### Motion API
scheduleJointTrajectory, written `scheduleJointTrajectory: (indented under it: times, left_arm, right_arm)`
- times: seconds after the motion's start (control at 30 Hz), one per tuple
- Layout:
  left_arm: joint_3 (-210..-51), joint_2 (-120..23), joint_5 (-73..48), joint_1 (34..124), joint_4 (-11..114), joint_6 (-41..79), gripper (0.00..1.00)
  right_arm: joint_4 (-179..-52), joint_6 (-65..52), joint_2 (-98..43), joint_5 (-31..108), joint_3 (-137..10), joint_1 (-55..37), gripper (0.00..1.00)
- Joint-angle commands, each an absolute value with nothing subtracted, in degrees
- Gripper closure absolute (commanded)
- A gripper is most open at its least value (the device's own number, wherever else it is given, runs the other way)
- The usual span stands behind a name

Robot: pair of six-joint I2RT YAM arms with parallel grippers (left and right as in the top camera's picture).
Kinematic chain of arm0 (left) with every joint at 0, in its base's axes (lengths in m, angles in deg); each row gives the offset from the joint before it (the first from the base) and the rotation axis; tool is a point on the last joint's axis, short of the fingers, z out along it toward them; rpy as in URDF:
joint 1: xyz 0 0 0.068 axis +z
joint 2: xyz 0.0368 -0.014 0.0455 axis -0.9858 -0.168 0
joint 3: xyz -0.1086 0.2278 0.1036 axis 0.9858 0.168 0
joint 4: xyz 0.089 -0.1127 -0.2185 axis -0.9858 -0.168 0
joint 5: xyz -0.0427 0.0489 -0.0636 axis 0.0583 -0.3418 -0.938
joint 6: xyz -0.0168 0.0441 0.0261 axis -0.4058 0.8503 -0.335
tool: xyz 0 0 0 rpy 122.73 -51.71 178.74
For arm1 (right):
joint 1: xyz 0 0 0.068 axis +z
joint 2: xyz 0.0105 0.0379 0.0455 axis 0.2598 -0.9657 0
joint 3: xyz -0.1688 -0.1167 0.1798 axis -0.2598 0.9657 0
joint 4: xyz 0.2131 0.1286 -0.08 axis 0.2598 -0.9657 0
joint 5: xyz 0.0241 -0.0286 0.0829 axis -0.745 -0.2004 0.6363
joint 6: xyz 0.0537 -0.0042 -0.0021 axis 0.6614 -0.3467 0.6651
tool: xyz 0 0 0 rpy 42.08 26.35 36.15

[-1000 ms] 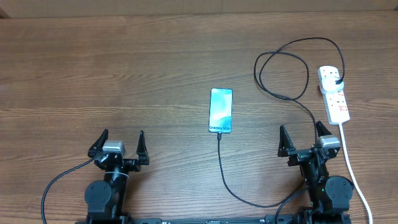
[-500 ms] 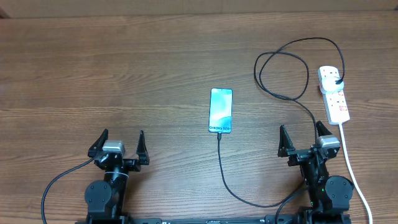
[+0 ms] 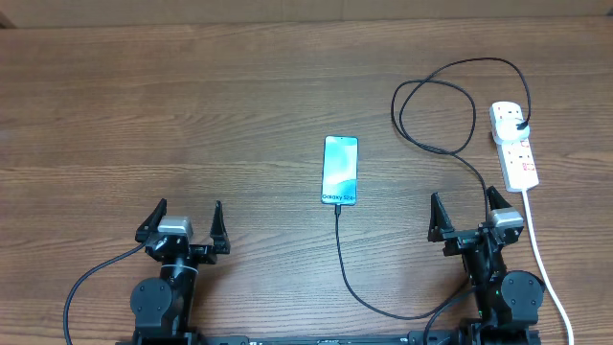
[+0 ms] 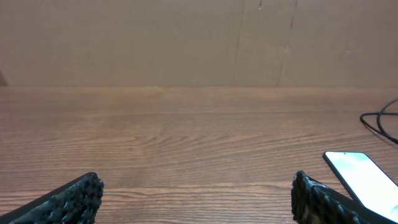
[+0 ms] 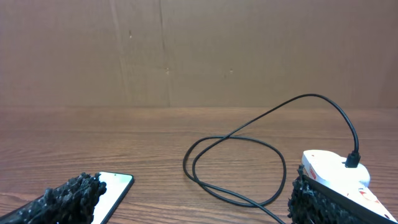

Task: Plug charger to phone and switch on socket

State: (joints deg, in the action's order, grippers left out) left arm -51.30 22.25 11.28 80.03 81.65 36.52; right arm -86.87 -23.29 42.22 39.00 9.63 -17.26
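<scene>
- Both arms sit at the near edge of the desk (image 3: 192, 115). The left gripper (image 3: 188, 206) is spread wide and empty, and the right gripper (image 3: 463, 196) is spread too, pinching nothing.
- There's broad bare wood grain on the left. The slim phone (image 3: 340, 170) lies flat mid-desk, screen lit.
- The thin black charger (image 3: 339, 240) loops from the phone's near end to the white socket (image 3: 517, 153) at far right, with its plug seated there.
- The switch position is too small to read.

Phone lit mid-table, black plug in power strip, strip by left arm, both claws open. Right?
No: overhead shows the power strip on the right, beyond the right claw. Rest holds: phone lit mid-table, black plug in the strip, left claw open too.
</scene>
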Motion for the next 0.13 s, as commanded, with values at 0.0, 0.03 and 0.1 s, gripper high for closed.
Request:
scheduleJointTrajectory:
  times: [0.0,0.03,0.1]
  left_arm:
    - [-51.0,22.8,12.0,80.0,81.7,38.0,0.00]
    - [-51.0,22.8,12.0,80.0,81.7,38.0,0.00]
    - [-51.0,22.8,12.0,80.0,81.7,38.0,0.00]
  right_arm:
    - [-86.7,-23.6,42.7,38.8,10.2,-17.0,0.00]
    - [-86.7,-23.6,42.7,38.8,10.2,-17.0,0.00]
    - [-86.7,-23.6,42.7,38.8,10.2,-17.0,0.00]
